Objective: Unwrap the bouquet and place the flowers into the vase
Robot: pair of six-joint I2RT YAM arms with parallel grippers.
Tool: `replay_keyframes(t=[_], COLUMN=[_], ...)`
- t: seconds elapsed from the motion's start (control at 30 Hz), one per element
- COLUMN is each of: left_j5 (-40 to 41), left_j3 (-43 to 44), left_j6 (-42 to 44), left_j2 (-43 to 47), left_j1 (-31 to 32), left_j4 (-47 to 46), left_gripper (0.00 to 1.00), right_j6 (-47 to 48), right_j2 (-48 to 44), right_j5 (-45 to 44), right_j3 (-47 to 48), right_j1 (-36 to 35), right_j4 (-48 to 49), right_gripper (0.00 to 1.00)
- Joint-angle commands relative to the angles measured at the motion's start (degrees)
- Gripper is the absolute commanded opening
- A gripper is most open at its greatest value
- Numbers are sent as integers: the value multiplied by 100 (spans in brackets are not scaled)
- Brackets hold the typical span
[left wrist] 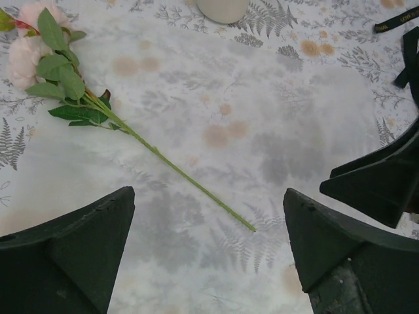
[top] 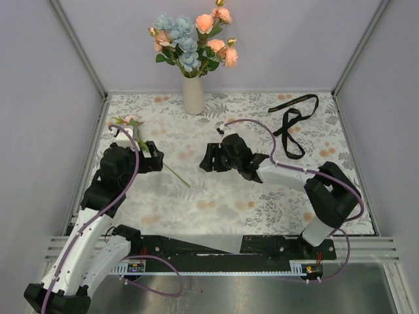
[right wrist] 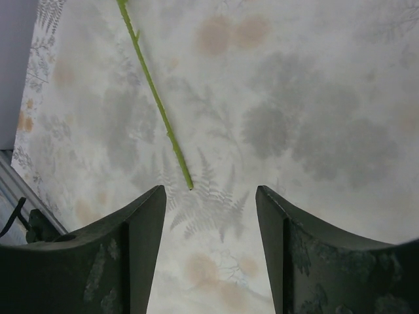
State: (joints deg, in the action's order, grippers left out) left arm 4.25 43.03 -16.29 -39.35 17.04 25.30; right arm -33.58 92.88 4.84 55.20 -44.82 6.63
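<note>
Vase (top: 193, 95) far centre holding flowers (top: 191, 36); one pink stem (left wrist: 163, 160) lying left; left gripper (left wrist: 209, 203) spread wide, empty; right gripper (right wrist: 209, 196) parted, empty; black ribbon (top: 292, 124) far right.

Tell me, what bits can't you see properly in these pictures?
- Top view: the left gripper covers the stem's middle on the loose pink flower.
- Left wrist view: the top edge cuts off the tall cream vase; only its base shows.
- Right wrist view: the flower's bloom lies beyond the top edge.

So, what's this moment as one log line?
vase: flowers in | one flower: lying on table | left gripper: open over it | right gripper: open, empty
</note>
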Motion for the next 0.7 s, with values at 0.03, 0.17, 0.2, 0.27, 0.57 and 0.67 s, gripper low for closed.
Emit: replay_keyframes(t=[0.03, 0.17, 0.2, 0.27, 0.57, 0.67], left_j5=[173, 417, 514, 699, 839, 1226], left_j3=[180, 75, 57, 31, 83, 92], left_j6=[197, 162, 196, 206, 127, 118], left_j2=[393, 691, 744, 841, 798, 938], left_j1=[1, 1, 1, 1, 1, 1], left_j4=[-113, -201, -210, -201, -104, -43], left_gripper=[99, 99, 99, 99, 99, 99], right_j6=[316, 379, 370, 396, 528, 616], right_j2=[634, 986, 1030, 1153, 2048, 2523], right_j5=[9, -360, -387, -423, -351, -835], right_j3=[649, 931, 931, 1010, 1914, 2643], right_j1=[26, 8, -18, -97, -509, -738], right_j4=[-21, -67, 21, 84, 23, -381], right_gripper=[63, 55, 53, 53, 53, 53])
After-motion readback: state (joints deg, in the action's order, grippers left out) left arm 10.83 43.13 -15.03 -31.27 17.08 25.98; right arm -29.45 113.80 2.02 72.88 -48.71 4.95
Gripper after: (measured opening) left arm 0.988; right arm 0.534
